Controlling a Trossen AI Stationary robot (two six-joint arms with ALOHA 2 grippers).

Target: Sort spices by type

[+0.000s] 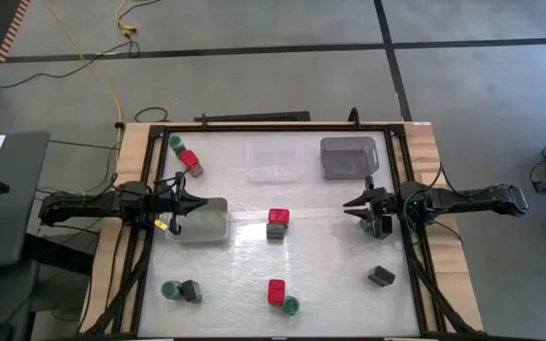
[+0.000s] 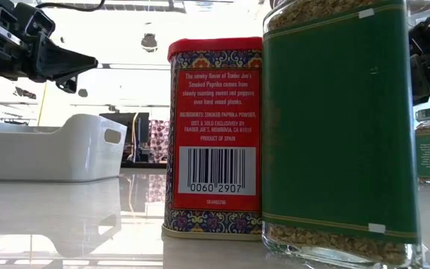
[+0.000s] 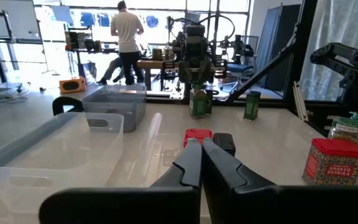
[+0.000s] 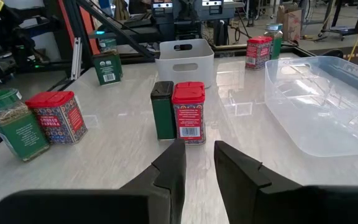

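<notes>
While both arms hover empty, left gripper [image 1: 180, 202] at 9 o'clock has fingers closed and right gripper [image 1: 354, 203] at 3 o'clock has fingers part open; spices scattered on table [image 1: 330, 256]: red tin [image 1: 279, 217] at centre, others at 6 and 11 o'clock.

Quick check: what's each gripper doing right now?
Left gripper: shut, holding nothing, over the white tray.
Right gripper: part open, empty.

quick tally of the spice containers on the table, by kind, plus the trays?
Red paprika tins: 3
Green-lidded jars: 4
Dark grey tins: 4
Trays: 3 (clear, grey, white)
Total: 11 spice containers, 14 items with trays.
</notes>
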